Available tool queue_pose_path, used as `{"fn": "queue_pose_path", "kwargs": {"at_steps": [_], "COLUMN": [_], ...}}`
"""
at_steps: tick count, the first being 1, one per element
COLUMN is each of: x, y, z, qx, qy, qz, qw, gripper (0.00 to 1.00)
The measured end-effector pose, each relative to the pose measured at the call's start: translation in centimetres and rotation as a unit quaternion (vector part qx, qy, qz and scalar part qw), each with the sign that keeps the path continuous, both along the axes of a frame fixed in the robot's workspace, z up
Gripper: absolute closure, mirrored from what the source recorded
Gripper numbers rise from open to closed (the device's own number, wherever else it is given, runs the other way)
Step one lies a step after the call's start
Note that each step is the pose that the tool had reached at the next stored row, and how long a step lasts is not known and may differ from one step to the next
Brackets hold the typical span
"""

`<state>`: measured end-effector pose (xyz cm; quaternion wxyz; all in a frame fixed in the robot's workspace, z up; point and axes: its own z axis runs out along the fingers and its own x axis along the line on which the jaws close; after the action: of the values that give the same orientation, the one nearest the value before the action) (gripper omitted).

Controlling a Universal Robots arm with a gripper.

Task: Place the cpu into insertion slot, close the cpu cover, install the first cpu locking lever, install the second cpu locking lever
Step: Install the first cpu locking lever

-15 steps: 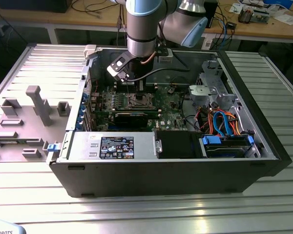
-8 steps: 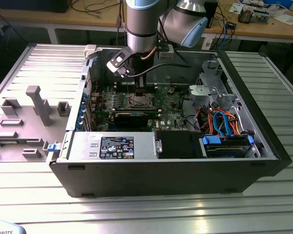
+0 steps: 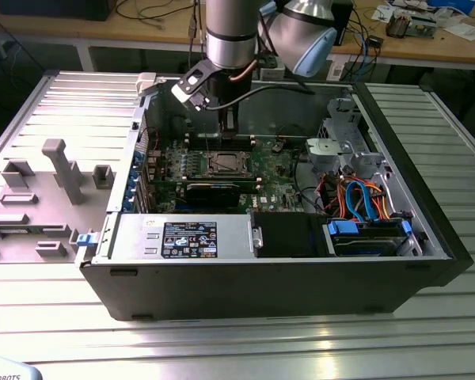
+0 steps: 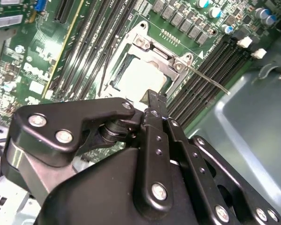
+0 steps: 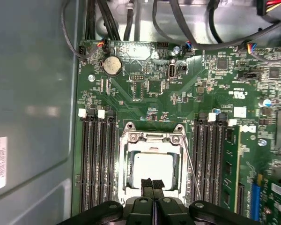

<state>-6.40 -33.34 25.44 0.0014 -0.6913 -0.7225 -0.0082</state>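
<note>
Cpu [image 5: 152,168] is seen seated in the insertion slot [image 5: 129,161], approx. at the centre of the motherboard [image 5: 145,101], betw. two banks of memory slots [image 5: 96,164]. The cpu cover [image 5: 152,137] is laid flat around it. The gripper [image 5: 152,183] fingers are pressed together, w/ nothing pinched, over the cpu edge; contact cannot be told. A thin lever wire [image 4: 208,79] is seen sticking out over the memory slots.

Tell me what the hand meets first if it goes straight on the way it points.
Probably the silvery-grey square cpu, lying right beyond the hand; how far off it is stays unclear.
</note>
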Motion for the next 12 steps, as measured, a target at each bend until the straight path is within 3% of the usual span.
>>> {"fn": "queue_pose_path", "kwargs": {"at_steps": [2,12], "x": [0.0,0.0], "y": [0.0,0.0], "z": [0.39,0.41], "qx": [-0.0009,-0.0008], "qy": [0.0,0.0], "qz": [0.0,0.0], "qw": [1.0,1.0], "gripper": [0.89,0.89]}}
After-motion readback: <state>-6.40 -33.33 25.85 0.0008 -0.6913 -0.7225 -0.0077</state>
